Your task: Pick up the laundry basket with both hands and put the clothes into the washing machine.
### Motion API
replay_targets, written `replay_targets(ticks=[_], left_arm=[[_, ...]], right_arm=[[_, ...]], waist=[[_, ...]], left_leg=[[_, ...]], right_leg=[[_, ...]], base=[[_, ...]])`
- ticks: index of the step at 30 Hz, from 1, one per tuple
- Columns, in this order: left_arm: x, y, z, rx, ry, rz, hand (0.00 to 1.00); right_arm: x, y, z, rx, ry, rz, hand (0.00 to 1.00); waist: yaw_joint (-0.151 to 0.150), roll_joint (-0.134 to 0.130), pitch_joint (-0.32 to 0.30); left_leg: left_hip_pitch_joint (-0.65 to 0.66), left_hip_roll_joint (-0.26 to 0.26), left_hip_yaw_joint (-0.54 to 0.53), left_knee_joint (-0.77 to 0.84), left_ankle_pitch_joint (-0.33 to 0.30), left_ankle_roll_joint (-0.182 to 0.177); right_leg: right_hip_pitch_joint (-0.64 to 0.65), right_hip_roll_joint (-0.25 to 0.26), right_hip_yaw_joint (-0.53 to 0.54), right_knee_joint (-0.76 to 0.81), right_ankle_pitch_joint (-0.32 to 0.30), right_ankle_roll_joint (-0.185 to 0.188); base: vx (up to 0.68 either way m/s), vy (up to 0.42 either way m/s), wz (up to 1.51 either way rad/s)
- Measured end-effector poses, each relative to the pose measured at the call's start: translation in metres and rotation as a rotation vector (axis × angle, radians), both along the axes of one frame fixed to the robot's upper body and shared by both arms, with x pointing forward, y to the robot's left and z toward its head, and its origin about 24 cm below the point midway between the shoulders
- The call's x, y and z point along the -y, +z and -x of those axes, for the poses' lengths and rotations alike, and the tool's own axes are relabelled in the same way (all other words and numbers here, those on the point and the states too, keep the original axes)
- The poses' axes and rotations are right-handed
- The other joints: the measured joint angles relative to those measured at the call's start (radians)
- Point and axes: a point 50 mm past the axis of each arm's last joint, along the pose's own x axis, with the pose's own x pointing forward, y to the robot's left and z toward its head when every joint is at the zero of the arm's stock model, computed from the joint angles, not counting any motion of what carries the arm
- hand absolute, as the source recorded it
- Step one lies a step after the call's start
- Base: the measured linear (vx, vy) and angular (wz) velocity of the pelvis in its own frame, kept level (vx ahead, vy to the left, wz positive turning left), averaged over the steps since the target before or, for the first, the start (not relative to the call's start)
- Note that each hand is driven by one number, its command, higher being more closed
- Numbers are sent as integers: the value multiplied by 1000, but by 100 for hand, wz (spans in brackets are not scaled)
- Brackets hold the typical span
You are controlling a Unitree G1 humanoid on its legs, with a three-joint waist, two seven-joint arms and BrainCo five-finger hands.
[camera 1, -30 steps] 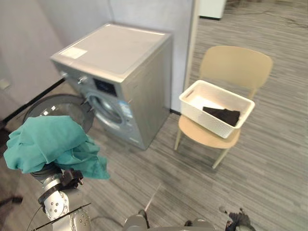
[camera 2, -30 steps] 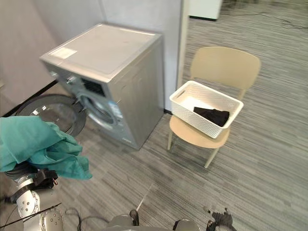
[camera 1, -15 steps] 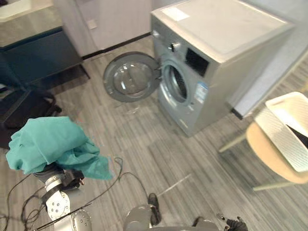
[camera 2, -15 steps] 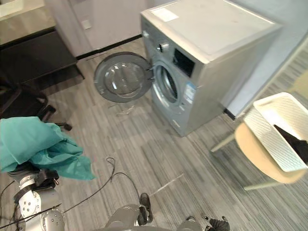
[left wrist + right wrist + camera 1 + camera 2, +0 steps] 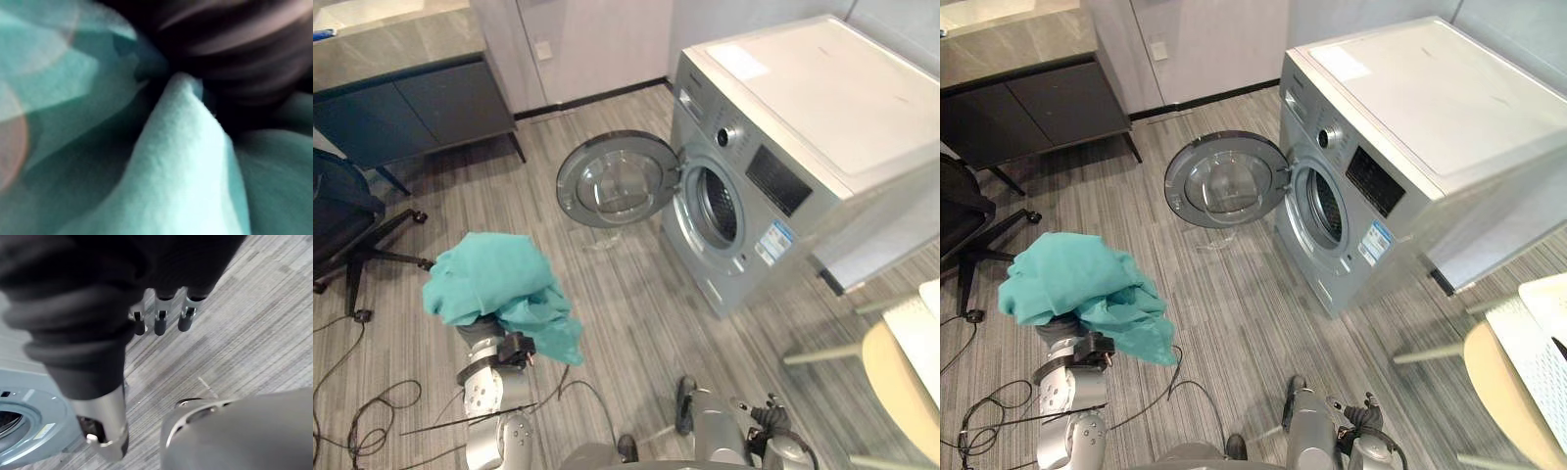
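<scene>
On the grey floor (image 5: 626, 294), the washing machine (image 5: 783, 166) stood right, door (image 5: 619, 180) open. Near left, the soft, light teal cloth (image 5: 499, 292) smothered the left hand (image 5: 244, 49), which held it up in bunched folds, how far closed impossible to tell. The right hand (image 5: 160, 325) hung slack and empty.

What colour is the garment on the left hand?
The garment is teal green, clearest in the left eye view.
</scene>
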Motion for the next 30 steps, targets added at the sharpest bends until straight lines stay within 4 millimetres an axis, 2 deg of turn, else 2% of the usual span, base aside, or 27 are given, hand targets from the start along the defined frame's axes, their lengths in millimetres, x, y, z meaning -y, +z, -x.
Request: replay_targets(ticks=[1, 2, 3, 4, 6, 7, 8, 11, 14, 15, 17, 18, 19, 20, 21, 22, 23, 24, 25, 26, 27, 28, 30], left_arm=[[1, -3, -1, -9, -16, 0, 100], [3, -6, -1, -18, -18, 8, 100], [4, -7, 0, -25, -22, 9, 100], [4, -8, 0, -26, -22, 10, 100], [3, -9, 1, -34, -20, 13, 100], [2, -12, 3, -46, -18, 12, 100], [2, -14, 6, -55, -20, 11, 100], [-1, -16, 9, -66, -12, 7, 100], [-10, -22, 14, -98, 29, 6, 100], [-11, -24, 15, -109, 34, 8, 100], [-11, -24, 14, -109, 35, 8, 100], [-11, -23, 14, -106, 35, 6, 100], [-11, -22, 14, -103, 37, 4, 100], [-11, -21, 15, -100, 42, 4, 100], [-11, -23, 17, -106, 53, 12, 100], [-14, -23, 17, -113, 61, 8, 100], [-17, -21, 18, -103, 82, 8, 100], [-20, -20, 20, -99, 93, 1, 100], [-21, -20, 22, -102, 100, 1, 100], [-16, -21, 21, -107, 87, 10, 100], [-14, -21, 20, -107, 77, 13, 100], [-7, -18, 19, -91, 52, 16, 100], [-5, -16, 18, -83, 43, 17, 100]], right_arm=[[0, -1, 2, -12, 8, -1, 0], [0, -2, 2, -15, 18, -4, 0], [3, -1, 2, -21, 46, 15, 0], [2, -1, 2, -23, 55, 16, 0], [1, -2, 3, -33, 75, 25, 0], [-1, -3, 5, -50, 102, 30, 0], [-2, -4, 9, -61, 111, 34, 0], [2, -3, 10, -71, 141, 57, 0], [-3, -3, 7, -74, 199, 69, 0], [-5, -4, 10, -86, 221, 71, 0], [-7, -5, 12, -89, 237, 72, 0], [-7, -4, 11, -83, 245, 75, 0], [-7, -4, 12, -80, 246, 75, 0], [-6, -2, 12, -66, 255, 86, 0], [1, 1, 11, -58, 277, 117, 0], [-4, 0, 8, -51, 282, 106, 0], [-15, -2, 10, -49, 308, 90, 0], [-22, -3, 9, -48, 332, 78, 0], [-31, -5, 9, -56, 369, 56, 0], [-34, -7, 11, -69, 387, 42, 0], [-34, -8, 12, -72, 388, 41, 0], [-33, -8, 11, -69, 384, 40, 0], [-36, -8, 8, -63, 377, 29, 0]], waist=[[1, -1, -3], [2, 15, -7], [7, 34, -15], [6, 35, -15], [7, 39, -14], [14, 39, -15], [26, 33, -18], [37, 17, -30], [54, 15, -28], [56, 4, -21], [55, -1, -19], [54, 2, -20], [55, 5, -22], [57, 29, -31], [58, 54, -31], [51, 30, -23], [40, -16, -27], [40, -42, -28], [46, -67, -30], [51, -76, -31], [55, -76, -32], [60, -56, -35], [57, -55, -31]], left_leg=[[35, 14, -2, 8, -18, -27], [41, 37, -1, 19, -28, -43], [34, 77, 5, 55, -34, -54], [18, 105, 19, 111, -35, -55], [-58, 196, 69, 360, -22, -62], [-112, 271, 113, 545, 7, -47], [-147, 332, 169, 646, -2, -33], [-261, 376, 236, 656, -31, 1], [-299, 364, 215, 542, -31, 0], [-300, 343, 183, 466, -28, -4], [-299, 298, 131, 333, -15, -25], [-297, 273, 85, 209, 17, -57], [-292, 265, 62, 160, 42, -56], [-273, 262, 8, 68, 145, -40], [-256, 282, -48, 67, 224, -114], [-262, 266, -44, 103, 202, -107], [-263, 234, -25, 136, 165, -112], [-266, 223, -13, 164, 157, -113], [-283, 205, -28, 237, 119, -108], [-314, 181, -112, 316, 97, -117], [-322, 170, -149, 339, 80, -118], [-323, 171, -169, 351, -6, -111], [-340, 170, -126, 384, -49, -98]], right_leg=[[31, -2, -11, 12, 86, -19], [37, 10, -30, 30, 75, -19], [55, 36, -57, 33, 40, -38], [73, 53, -70, 31, 18, -46], [149, 109, -83, -15, -4, -63], [216, 146, -80, -59, -12, -76], [273, 165, -73, -101, -14, -81], [324, 168, 8, -192, -5, -96], [347, 157, 87, -212, 0, -93], [374, 144, 118, -224, -1, -89], [400, 116, 149, -223, -8, -71], [407, 101, 170, -207, -18, -49], [405, 99, 173, -193, -27, -35], [401, 103, 188, -156, -61, 12], [392, 120, 198, -108, -126, 43], [391, 107, 203, -74, -152, 51], [365, 55, 203, -25, -177, 75], [362, 39, 217, -11, -189, 83], [354, 29, 246, -1, -197, 97], [347, 22, 277, 6, -201, 106], [340, 18, 289, 8, -203, 109], [302, 31, 333, 29, -211, 122], [270, 27, 379, 50, -213, 136]], base=[[448, -224, 35], [444, -249, 29], [327, -209, 21], [477, -348, 22], [436, -326, -1], [384, -232, -31], [374, -210, -36], [307, -117, -56], [242, 58, -92], [254, 156, -80], [258, 245, -74], [212, 275, -59], [203, 314, -72], [191, 355, -78], [181, 389, -64], [135, 365, -43], [113, 310, -15], [107, 249, -44], [98, 244, -63], [54, 157, -65], [35, 190, -79], [8, 134, -68], [-50, 239, -70]])
